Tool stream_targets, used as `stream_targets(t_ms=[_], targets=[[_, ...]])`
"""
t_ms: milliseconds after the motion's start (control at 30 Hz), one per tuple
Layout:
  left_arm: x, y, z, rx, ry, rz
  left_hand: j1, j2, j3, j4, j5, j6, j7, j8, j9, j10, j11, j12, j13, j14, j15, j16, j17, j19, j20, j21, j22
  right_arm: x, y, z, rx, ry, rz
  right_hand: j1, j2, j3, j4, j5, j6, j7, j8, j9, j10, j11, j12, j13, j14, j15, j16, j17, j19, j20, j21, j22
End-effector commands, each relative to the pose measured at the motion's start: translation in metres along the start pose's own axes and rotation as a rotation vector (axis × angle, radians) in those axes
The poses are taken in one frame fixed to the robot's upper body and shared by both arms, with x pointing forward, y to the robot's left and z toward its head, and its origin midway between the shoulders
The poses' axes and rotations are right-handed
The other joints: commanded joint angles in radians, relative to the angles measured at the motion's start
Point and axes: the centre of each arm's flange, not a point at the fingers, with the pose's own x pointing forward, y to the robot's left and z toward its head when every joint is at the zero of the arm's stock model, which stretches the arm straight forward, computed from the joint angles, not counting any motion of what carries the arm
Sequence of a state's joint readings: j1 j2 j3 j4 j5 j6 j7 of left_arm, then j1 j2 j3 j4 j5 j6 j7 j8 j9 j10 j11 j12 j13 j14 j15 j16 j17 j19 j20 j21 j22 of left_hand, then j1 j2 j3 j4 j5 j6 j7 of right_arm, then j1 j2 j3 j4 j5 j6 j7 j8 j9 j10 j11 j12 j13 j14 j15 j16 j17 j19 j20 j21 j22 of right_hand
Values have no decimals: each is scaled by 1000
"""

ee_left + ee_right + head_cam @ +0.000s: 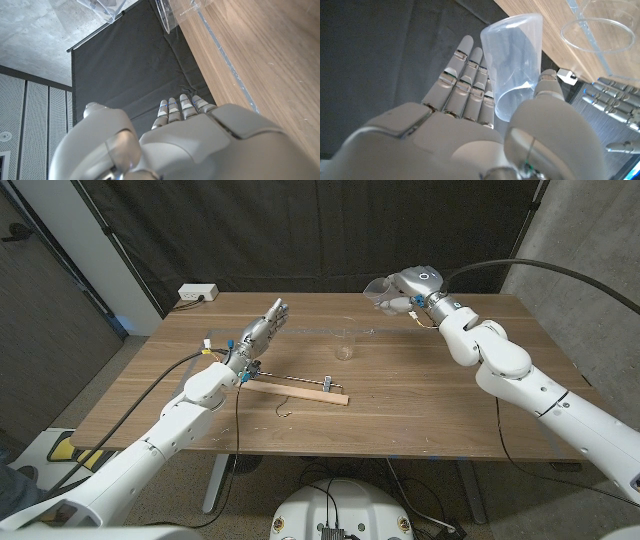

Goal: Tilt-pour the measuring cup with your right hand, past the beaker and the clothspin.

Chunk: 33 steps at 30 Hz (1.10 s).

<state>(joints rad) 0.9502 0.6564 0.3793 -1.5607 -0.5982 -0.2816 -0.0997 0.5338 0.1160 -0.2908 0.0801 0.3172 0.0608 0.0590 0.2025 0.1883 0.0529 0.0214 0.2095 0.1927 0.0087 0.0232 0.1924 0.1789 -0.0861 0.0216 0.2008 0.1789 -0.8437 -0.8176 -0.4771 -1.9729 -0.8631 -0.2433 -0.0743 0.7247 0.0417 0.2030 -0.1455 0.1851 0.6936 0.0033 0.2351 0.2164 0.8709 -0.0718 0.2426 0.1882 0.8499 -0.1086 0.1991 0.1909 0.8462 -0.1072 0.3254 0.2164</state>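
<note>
- Raised above the far edge of the wooden table (pixel 420 405): right hand (pixel 405 288), at the end of an arm stretched forward from the near right corner and bent at the elbow.
- Gripped between that hand's thumb and fingers (pixel 465 75): clear measuring cup (pixel 378 290), tipped on its side, mouth pointing away from the wrist in the right wrist view (pixel 516 60).
- Standing upright on the table, nearer the robot than the cup and to its left: small clear beaker (pixel 345 346), well apart from the right hand.
- Nearer still than the beaker: wooden stick (pixel 296 391) lying flat, with a clothespin (pixel 330 384) clipped near its right end and a wire hook (pixel 285 406) below it.
- Held left of the beaker, above the stick's left end: left hand (pixel 263 328), released and holding nothing, fingers straight and together, reaching toward the far edge.
- On the table, at its far left corner: white power strip (pixel 198 293).
</note>
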Motion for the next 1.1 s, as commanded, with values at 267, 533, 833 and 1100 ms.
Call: stream_targets(t_ms=[267, 533, 833, 1100], targets=[[11, -2, 1, 3, 14, -23, 7, -3, -7, 1, -7, 3, -2, -2, 3, 9, -1, -2, 2, 3, 2, -2, 6, -5, 1, 2, 6, -81, 50, -18, 397, 230, -51, 63, 66, 32, 21, 4, 109, -93, -6, 1, 22, -7, -4, 3, -11, -98, -4, 3, -11, -98, -3, 1], [9, -4, 3, 11, 22, -23, 7, -3, -8, 1, -7, 5, -3, -1, 3, 9, -1, -2, 2, 4, 1, -1, 6, -6, 2, 2, 6, -103, 66, -16, 530, 280, -45, 62, 68, 32, 22, 3, 105, -91, -10, 1, 17, -10, -8, 3, -15, -91, -4, 5, -16, -98, -5, 1], [11, -9, 3, 12, 26, -30, 8, -2, -8, 2, -8, 4, -3, -2, 3, 7, 0, -3, 2, 4, 1, -1, 6, -6, 3, 2, 6, -123, 83, -10, 602, 314, -54, 63, 70, 33, 22, 2, 104, -88, -11, 1, 17, -6, -10, 3, -18, -90, -3, 5, -17, -97, -5, 0], [11, -13, 2, 7, 27, -29, 9, -2, -9, 2, -8, 5, -2, -2, 3, 8, -1, -3, 3, 3, 1, -2, 6, -7, 3, 2, 6, -140, 100, 3, 675, 343, -106, 64, 74, 34, 23, 1, 104, -89, -13, 2, 20, -2, -10, 4, -19, -90, -2, 6, -17, -97, -5, 0]])
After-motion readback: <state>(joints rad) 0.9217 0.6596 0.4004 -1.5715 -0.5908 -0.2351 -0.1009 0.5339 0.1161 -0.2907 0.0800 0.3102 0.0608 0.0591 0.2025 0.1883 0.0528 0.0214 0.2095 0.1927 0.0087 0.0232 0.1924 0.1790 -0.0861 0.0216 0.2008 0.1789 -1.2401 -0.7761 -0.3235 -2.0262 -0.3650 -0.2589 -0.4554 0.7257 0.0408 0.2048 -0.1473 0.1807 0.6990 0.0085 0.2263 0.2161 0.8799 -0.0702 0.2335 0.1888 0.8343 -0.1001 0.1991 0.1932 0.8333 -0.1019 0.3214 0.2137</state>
